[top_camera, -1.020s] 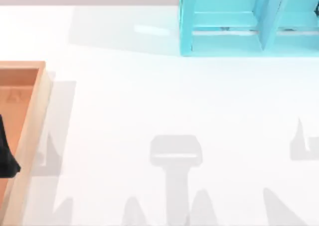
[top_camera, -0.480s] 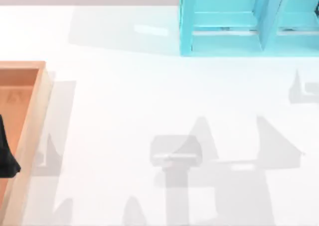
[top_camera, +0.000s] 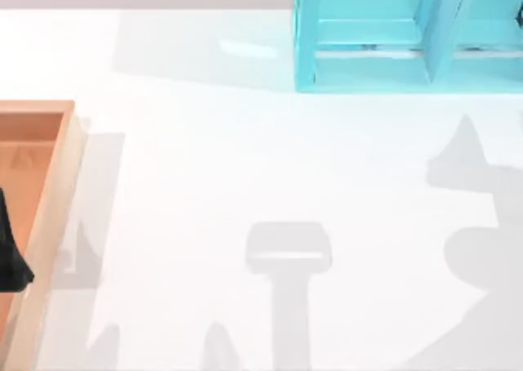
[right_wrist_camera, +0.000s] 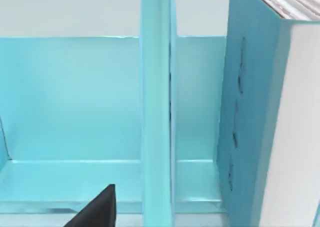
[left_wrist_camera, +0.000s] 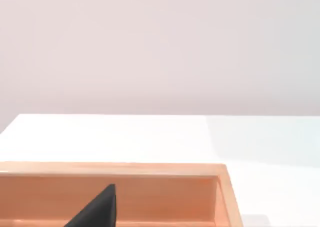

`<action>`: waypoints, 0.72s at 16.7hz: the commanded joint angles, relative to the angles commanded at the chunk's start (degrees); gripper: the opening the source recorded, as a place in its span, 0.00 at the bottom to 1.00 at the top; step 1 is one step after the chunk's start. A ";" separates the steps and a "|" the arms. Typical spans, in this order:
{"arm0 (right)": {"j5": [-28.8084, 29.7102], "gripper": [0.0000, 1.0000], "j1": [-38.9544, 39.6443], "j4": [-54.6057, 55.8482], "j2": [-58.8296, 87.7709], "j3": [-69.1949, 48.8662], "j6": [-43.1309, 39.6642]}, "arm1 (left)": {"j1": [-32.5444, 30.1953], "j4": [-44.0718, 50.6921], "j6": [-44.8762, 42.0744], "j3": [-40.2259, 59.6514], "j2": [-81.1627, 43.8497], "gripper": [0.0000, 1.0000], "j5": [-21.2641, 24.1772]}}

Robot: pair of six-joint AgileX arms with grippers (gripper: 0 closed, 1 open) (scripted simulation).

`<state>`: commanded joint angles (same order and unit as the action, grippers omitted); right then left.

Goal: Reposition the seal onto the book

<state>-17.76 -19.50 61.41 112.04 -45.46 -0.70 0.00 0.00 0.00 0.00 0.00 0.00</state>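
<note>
Left gripper (top_camera: 12,252): you had it at the table's (top_camera: 245,167) left edge, a dark shape hanging over the wooden tray (top_camera: 49,191). The left wrist view showed one dark tip of it above the tray's floor, near the tray's far wall. You could not tell whether it was open or closed, and nothing was seen held in it.

Right gripper (right_wrist_camera: 95,212): one dark tip of it showed in the right wrist view, low in front of the blue shelf (right_wrist_camera: 75,102). It was apart from the shelf's upright divider (right_wrist_camera: 156,112). Again you could not tell whether it was open or closed, nor whether it touched anything.

Containers: the tray's visible floor was plain orange wood, with the left gripper above it. The shelf stood at the table's far edge on the right side. The compartment facing your right gripper showed its blue floor and back wall. Across the divider the book (right_wrist_camera: 250,87) stood upright, teal cover toward the divider and smooth white spine toward the camera.

Views compared: the right wrist view gave you the book, which could not be made out in the top view. The top view gave a large grey shadow (top_camera: 478,224) on the table's right side. The left wrist view added the pale wall behind the table.
</note>
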 joint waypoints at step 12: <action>-1.85 1.00 -3.64 5.32 12.19 -5.83 -0.59 | 0.00 0.00 0.00 0.00 0.00 1.00 0.00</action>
<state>-19.61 -23.15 66.73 124.23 -51.29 -1.29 0.00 0.00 0.00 0.00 0.00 0.00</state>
